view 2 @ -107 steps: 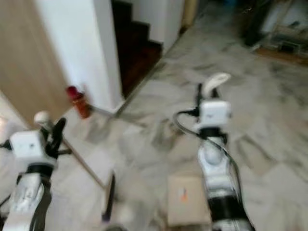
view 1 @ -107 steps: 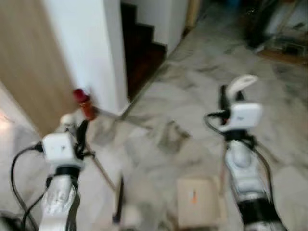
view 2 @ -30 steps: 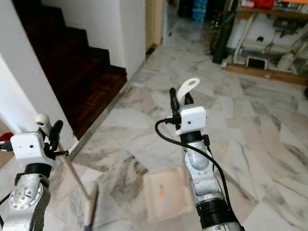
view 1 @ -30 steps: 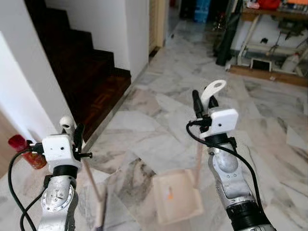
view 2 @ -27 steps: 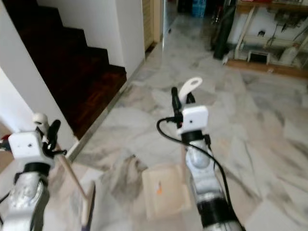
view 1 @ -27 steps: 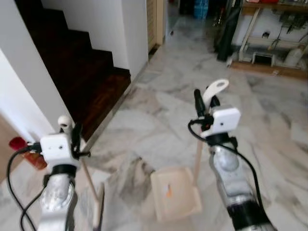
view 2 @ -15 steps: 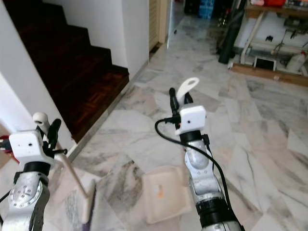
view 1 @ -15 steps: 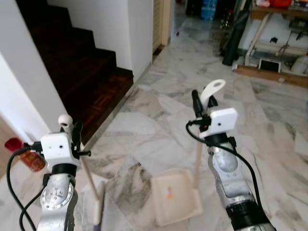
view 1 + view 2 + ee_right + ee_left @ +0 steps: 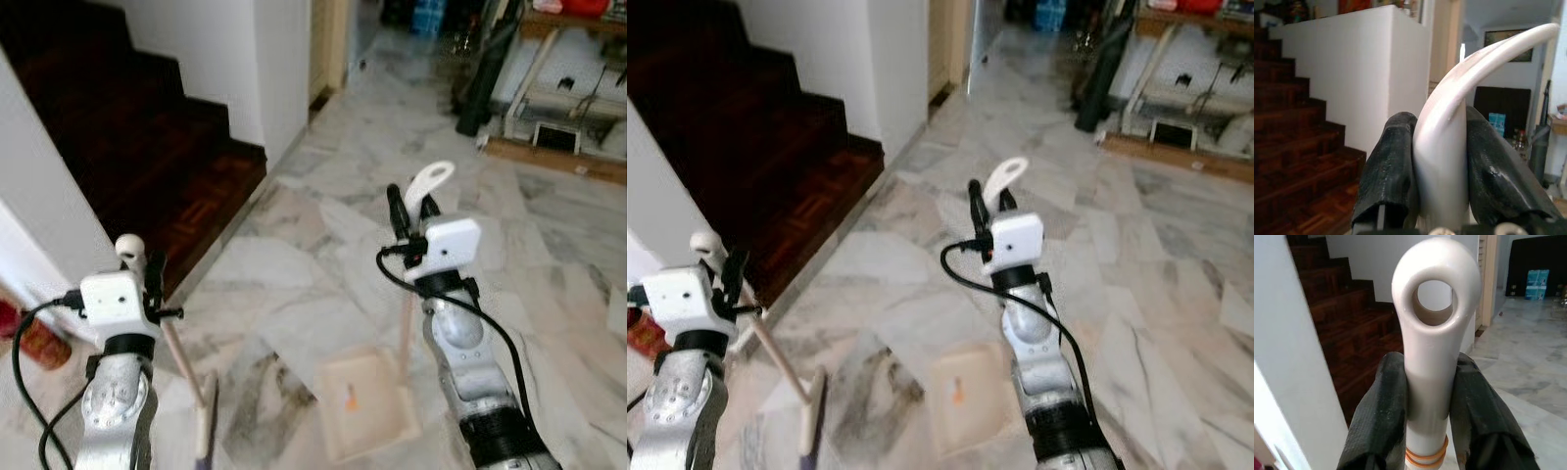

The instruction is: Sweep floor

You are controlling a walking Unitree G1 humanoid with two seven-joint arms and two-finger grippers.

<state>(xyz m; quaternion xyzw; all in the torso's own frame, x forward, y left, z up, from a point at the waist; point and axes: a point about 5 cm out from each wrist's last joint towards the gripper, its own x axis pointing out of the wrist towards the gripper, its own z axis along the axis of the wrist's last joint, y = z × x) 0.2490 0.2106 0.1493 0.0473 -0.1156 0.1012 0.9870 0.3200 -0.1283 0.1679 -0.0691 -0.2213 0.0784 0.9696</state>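
My left gripper [image 9: 145,266] is raised at my left side, its two black fingers [image 9: 1382,416] pressed tight against either side of the broom handle [image 9: 1432,340], whose white looped end stands up between them; the wooden shaft runs down and forward from my grip to the broom head [image 9: 205,431], which rests on the marble floor [image 9: 313,255] just left of the dustpan [image 9: 367,406]; my right gripper [image 9: 409,208] is held up in front of me, clamped just as firmly on the dustpan handle [image 9: 1449,132], a pale curved grip with a hole at its tip, and its thin post drops straight down to the cream pan sitting flat on the floor below my right arm, with a small orange mark on its inside; the pan and the broom head lie near each other but apart; a dark smudged patch of floor lies between and just ahead of them; to my left rises a white wall [image 9: 44,186], and beyond it a dark wooden staircase [image 9: 127,137] climbs away, its lowest step meeting the marble; a red object [image 9: 29,333] sits low against the wall at my far left, too blurred to name; farther off on my right stands a table frame [image 9: 549,59] with clutter beneath it.
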